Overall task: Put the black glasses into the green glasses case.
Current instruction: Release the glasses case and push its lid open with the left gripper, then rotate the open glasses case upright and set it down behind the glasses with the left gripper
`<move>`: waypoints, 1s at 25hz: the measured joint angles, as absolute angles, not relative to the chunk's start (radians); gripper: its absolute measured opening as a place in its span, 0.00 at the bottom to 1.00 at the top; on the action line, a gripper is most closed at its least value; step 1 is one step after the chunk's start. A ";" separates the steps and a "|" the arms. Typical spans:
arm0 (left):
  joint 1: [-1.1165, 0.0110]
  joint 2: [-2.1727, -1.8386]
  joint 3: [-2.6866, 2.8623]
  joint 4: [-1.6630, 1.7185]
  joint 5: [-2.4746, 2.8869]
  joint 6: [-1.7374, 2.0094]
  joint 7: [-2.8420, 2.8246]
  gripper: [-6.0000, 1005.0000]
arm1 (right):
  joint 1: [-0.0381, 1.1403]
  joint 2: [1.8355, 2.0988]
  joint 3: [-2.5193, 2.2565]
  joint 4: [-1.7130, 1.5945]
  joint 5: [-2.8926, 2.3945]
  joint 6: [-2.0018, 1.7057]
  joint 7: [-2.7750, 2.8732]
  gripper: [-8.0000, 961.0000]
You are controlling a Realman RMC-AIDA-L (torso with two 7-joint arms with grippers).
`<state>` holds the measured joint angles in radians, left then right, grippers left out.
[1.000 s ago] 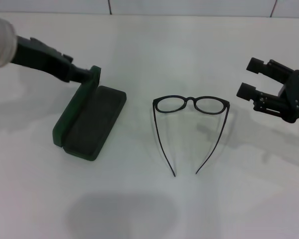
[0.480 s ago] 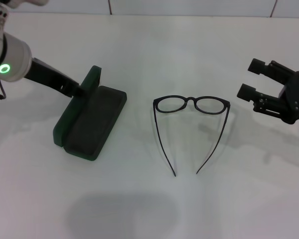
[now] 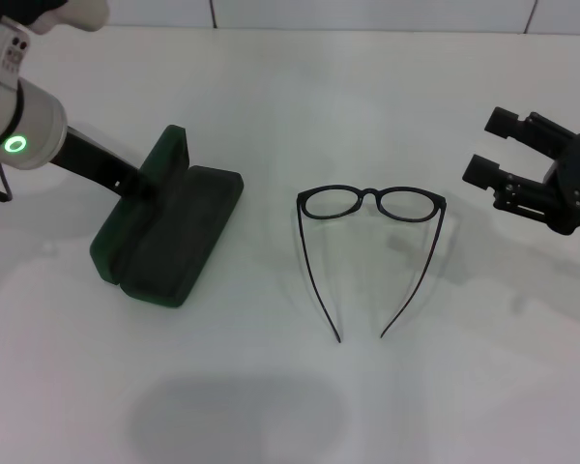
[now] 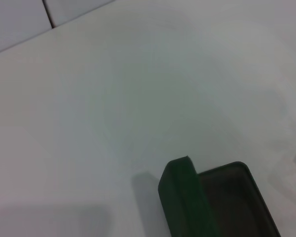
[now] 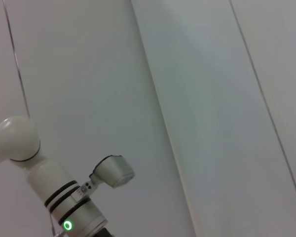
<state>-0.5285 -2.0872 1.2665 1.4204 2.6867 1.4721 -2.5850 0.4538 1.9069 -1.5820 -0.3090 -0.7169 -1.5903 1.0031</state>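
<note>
Dark green rectangular hard case lies open on the white table, lid propped by the left gripper (finger spread: cannot tell). Thin black-framed glasses sit beside it, unfolded and untouched; right gripper hovers wide open. Packing remains.

The head camera looks forward and down from above the near edge of the tabletop, taking in the whole work area: the green glasses case at left, the black glasses in the middle, and the right tool at far right. The left wrist camera sits close over the far left of the tabletop, facing down and seeing only one end of the green glasses case; that end is what it shares with the head view. The right wrist camera faces leftward and up, away from the tabletop, catching the left arm against the wall, an arm the head view also shows.
</note>
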 joint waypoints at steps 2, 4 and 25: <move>-0.529 -2.087 1.271 1.421 2.687 1.475 -2.579 0.39 | 0.450 1.908 -1.578 -0.309 -0.717 -1.590 1.002 0.88; -0.531 -2.086 1.279 1.418 2.687 1.478 -2.573 0.32 | 0.446 1.908 -1.577 -0.308 -0.716 -1.590 1.002 0.88; -0.547 -2.087 1.292 1.555 2.669 1.483 -2.500 0.20 | 0.431 1.908 -1.579 -0.309 -0.745 -1.626 0.984 0.88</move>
